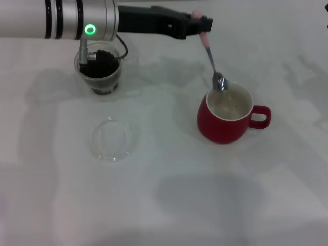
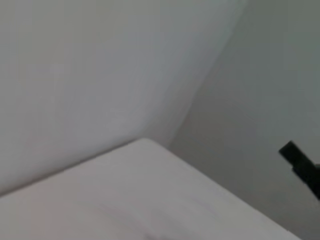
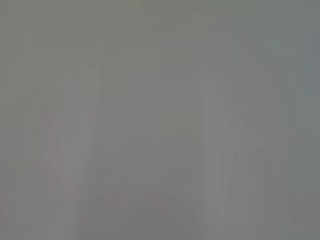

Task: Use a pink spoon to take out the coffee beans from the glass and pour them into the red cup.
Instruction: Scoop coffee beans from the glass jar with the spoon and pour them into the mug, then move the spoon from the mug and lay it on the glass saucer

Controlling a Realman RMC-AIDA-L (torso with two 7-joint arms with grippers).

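Observation:
In the head view my left gripper [image 1: 201, 24] reaches in from the left and is shut on the pink spoon [image 1: 210, 54] by its handle top. The spoon hangs down, its shiny bowl [image 1: 220, 82] just over the far rim of the red cup [image 1: 225, 115]. The cup stands right of centre, handle to the right, with a few dark specks on its white inside. The glass [image 1: 100, 72] with coffee beans [image 1: 101, 65] stands at the back left, partly behind my left arm. The right gripper is not in view.
A shallow flat clear glass dish [image 1: 110, 139] lies on the white table [image 1: 169, 205] in front of the glass. The left wrist view shows only a table edge, wall and a black gripper part at the right edge; the right wrist view shows plain grey.

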